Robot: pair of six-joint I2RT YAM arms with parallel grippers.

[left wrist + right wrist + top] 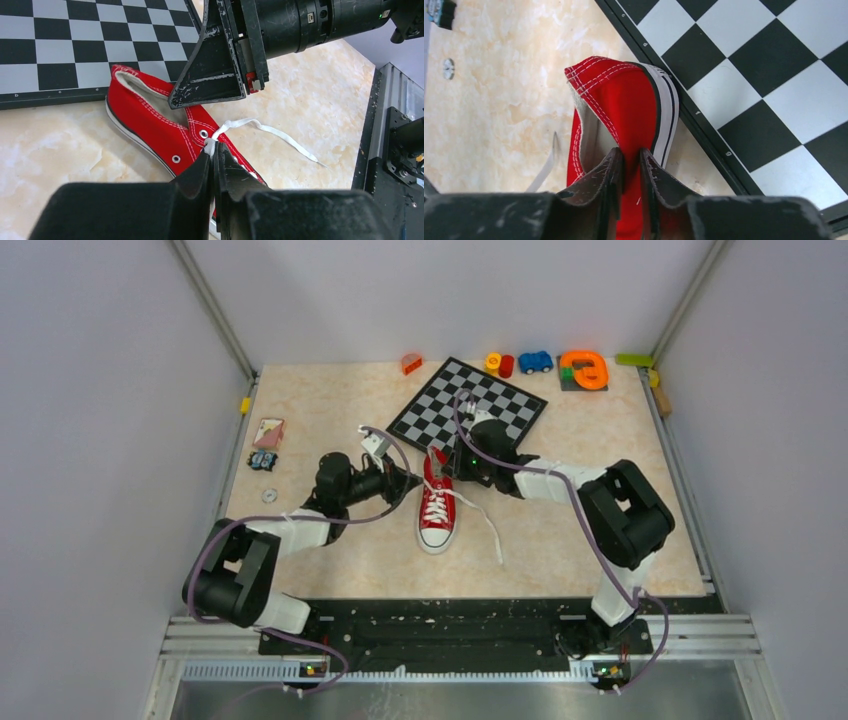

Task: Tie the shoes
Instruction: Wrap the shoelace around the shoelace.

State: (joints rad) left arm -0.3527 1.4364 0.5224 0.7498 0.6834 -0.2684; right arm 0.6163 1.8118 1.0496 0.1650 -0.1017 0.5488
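The red shoe (437, 508) lies in the middle of the table, white toe cap toward the near edge and heel by the chessboard. In the left wrist view my left gripper (214, 150) is shut on a white lace (210, 146) right beside the top eyelets of the shoe (150, 120). The other lace end (280, 134) trails loose across the table. My right gripper (631, 160) is shut on the shoe's (624, 105) red side wall near the heel, one finger inside the opening and one outside. Seen from above, both grippers meet at the shoe's collar.
A chessboard (468, 405) lies just behind the heel, its edge almost touching it (704, 130). Small toys line the back edge, among them a blue car (535, 362) and an orange piece (585, 370). A card (268, 432) and a washer (269, 496) sit at the left.
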